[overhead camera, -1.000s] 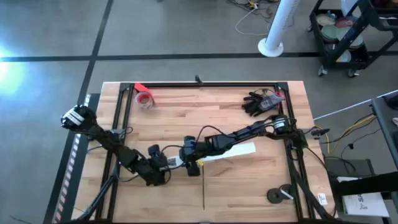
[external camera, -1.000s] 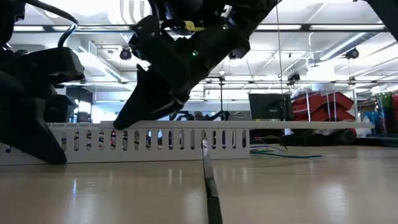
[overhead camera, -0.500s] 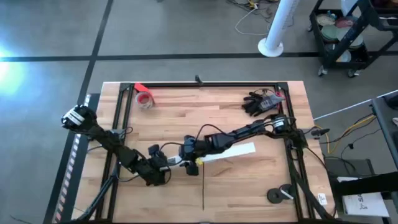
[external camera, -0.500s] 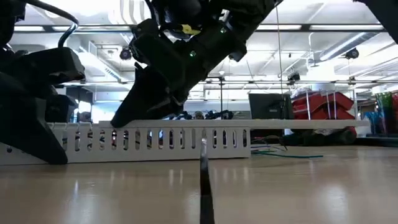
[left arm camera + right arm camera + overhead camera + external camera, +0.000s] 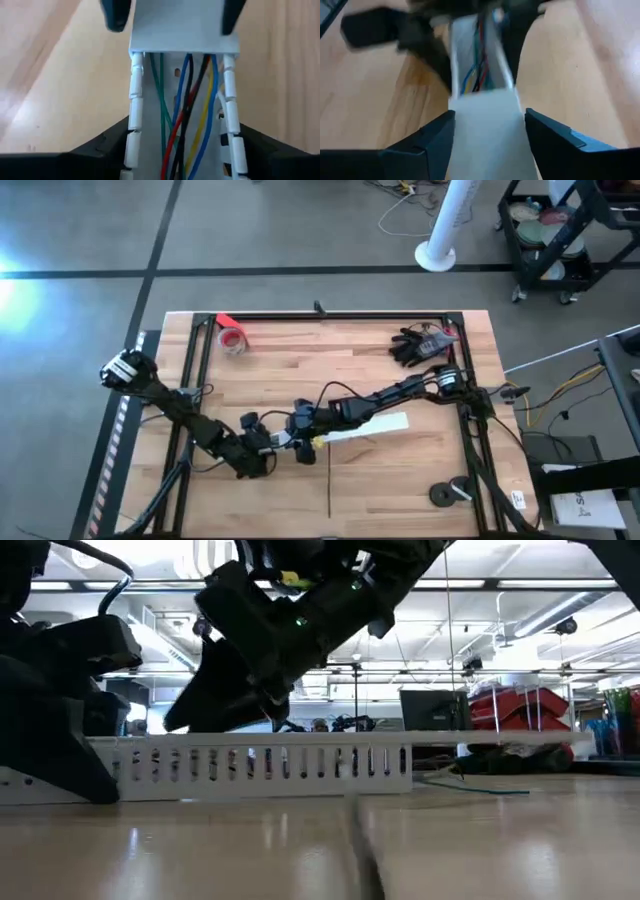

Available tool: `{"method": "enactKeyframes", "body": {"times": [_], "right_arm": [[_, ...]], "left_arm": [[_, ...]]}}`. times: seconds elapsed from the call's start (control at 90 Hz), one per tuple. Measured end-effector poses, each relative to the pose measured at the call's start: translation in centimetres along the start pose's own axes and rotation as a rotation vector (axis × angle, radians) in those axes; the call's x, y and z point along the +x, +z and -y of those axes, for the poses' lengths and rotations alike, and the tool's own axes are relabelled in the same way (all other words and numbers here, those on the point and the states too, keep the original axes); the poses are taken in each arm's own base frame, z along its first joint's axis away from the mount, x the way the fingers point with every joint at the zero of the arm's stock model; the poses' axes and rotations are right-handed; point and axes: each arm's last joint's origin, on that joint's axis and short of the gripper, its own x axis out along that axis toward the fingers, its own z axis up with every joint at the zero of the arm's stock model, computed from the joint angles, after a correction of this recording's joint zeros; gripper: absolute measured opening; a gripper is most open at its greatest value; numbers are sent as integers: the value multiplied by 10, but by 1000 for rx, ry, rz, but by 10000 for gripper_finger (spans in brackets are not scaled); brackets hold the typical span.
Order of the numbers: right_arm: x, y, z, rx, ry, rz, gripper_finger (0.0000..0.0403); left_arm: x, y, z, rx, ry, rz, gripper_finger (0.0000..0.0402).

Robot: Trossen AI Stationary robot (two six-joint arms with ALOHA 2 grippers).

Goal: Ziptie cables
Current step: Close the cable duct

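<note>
The cables [image 5: 187, 110], thin green, blue, black, red and yellow wires, run lengthwise inside a long white slotted strip [image 5: 250, 765] that lies across the table's middle. A flat white cover [image 5: 485, 125] closes the strip's right part. My left gripper [image 5: 268, 443] is shut on the strip's left end. My right gripper [image 5: 302, 430] is shut on the cover just to its right. More cable [image 5: 470, 790] trails on the table past the strip. My left gripper pinches the white strip's two slotted side walls [image 5: 134, 135] between its fingers, near the strip's left end. Its fingers lie along the strip, coming from the table's left. The strip rests on the table. My right gripper has a finger against each long edge of the cover [image 5: 512, 107], close to the cover's left end. Its fingers slant down from the table's right and lie along the strip. The cover sits on top of the strip.
A thin dark strip [image 5: 328, 480] lies on the table from the white strip toward the near edge. At the back are a red tape roll [image 5: 232, 337] and a black glove [image 5: 415, 345]. Dark round parts [image 5: 450, 493] sit near right. Black rails [image 5: 330, 318] frame the table.
My left gripper and the white strip have slid a little toward the table's right edge. My right gripper has gone a little toward the left edge along the strip. The thin dark strip's near end has swung toward the right.
</note>
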Motion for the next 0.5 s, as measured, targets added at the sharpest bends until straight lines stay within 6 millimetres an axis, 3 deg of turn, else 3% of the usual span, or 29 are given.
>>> {"method": "enactKeyframes", "body": {"times": [0.289, 0.5], "right_arm": [[-5, -1, 0, -106, 34, -51, 186], [-24, 5, -1, -134, 42, -136, 239]], "left_arm": [[2, 2, -2, 4, 4, 10, 229], [4, 0, -2, -3, 1, 4, 221]]}}
